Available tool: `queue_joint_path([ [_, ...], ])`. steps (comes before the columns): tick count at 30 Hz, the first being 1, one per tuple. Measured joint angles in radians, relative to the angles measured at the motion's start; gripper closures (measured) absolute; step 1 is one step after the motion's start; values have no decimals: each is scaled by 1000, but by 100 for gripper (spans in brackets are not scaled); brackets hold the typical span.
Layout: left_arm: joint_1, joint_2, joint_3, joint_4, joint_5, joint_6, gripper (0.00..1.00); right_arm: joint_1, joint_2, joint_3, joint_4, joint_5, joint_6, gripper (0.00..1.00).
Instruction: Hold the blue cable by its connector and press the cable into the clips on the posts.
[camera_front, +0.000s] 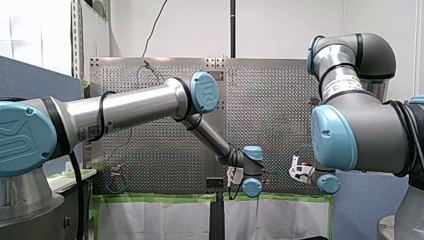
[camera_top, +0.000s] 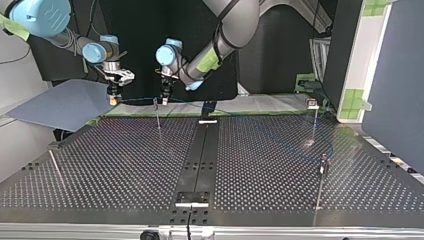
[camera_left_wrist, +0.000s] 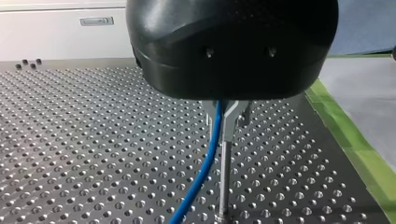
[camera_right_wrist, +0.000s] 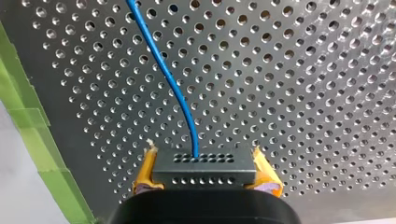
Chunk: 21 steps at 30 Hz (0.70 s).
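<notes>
The perforated tabletop (camera_top: 115, 160) has green tape (camera_right_wrist: 32, 130) along its edge (a black strip (camera_top: 200, 155) crosses its middle); a grey board (camera_top: 60, 105) lies beside it.

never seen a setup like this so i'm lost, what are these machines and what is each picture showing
These are two grey-and-blue robot arms, my left arm and my right arm, over a perforated metal table. One picture looks from behind them, one faces them across the table, two come from wrist cameras. The yellow-padded fingers of my right gripper clamp a grey rectangular connector block; a thin blue cable runs from it to my left gripper, beside a thin metal post.
</notes>
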Motion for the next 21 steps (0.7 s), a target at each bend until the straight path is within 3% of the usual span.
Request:
queue_joint_path([
  [7, 11, -11, 9, 1, 15, -7, 100, 1, 0, -2, 2, 0, 0, 100],
  [14, 20, -65, 57, -39, 24, -22, 100, 1, 0, -5, 5, 0, 4, 100],
  [21, 36, -76, 68, -68, 35, -30, 100, -2, 0, -10, 4, -1, 6, 100],
])
